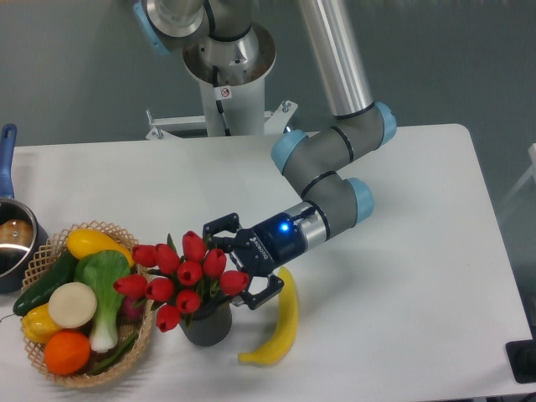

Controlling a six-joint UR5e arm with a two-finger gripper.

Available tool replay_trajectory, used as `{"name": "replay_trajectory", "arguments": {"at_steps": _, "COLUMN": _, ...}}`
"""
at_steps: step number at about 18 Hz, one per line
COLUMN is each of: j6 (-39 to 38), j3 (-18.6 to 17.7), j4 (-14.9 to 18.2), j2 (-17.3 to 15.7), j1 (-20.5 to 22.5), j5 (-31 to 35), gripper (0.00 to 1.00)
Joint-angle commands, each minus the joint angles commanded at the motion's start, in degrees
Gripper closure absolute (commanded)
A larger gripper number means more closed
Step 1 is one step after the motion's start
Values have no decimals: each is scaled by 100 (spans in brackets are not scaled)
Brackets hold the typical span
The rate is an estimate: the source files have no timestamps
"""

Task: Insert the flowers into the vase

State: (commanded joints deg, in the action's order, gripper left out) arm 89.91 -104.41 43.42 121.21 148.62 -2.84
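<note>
The flowers sit in the vase, leaning toward 9 o'clock over the basket. The gripper, at the blooms' 3 o'clock, is spread wide and holds nothing. The top-heavy bunch could tip the vase, or a finger could snag a bloom.

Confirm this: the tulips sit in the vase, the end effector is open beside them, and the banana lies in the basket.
Wrong on the banana: the camera view shows it on the table, right of the vase, not in the basket. The tulips and open end effector are as stated.
</note>
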Motion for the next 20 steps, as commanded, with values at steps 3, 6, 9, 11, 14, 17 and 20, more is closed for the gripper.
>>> {"name": "replay_trajectory", "arguments": {"at_steps": 3, "j6": -350, "j3": -9, "j4": 18, "j2": -308, "j1": 9, "j5": 467, "gripper": 0}}
{"name": "replay_trajectory", "arguments": {"at_steps": 6, "j6": -798, "j3": 17, "j4": 18, "j2": -729, "j1": 9, "j5": 766, "gripper": 0}}
{"name": "replay_trajectory", "arguments": {"at_steps": 9, "j6": -923, "j3": -105, "j4": 35, "j2": -1168, "j1": 35, "j5": 1266, "gripper": 0}}
{"name": "replay_trajectory", "arguments": {"at_steps": 11, "j6": -932, "j3": -403, "j4": 35, "j2": -1581, "j1": 62, "j5": 1819, "gripper": 0}}
{"name": "replay_trajectory", "arguments": {"at_steps": 14, "j6": -932, "j3": -527, "j4": 35, "j2": -1969, "j1": 105, "j5": 2698, "gripper": 0}}
{"name": "replay_trajectory", "arguments": {"at_steps": 17, "j6": -923, "j3": -527, "j4": 44, "j2": -2338, "j1": 194, "j5": 3822, "gripper": 0}}
{"name": "replay_trajectory", "arguments": {"at_steps": 20, "j6": -967, "j3": -501, "j4": 123, "j2": -2830, "j1": 185, "j5": 4772, "gripper": 0}}
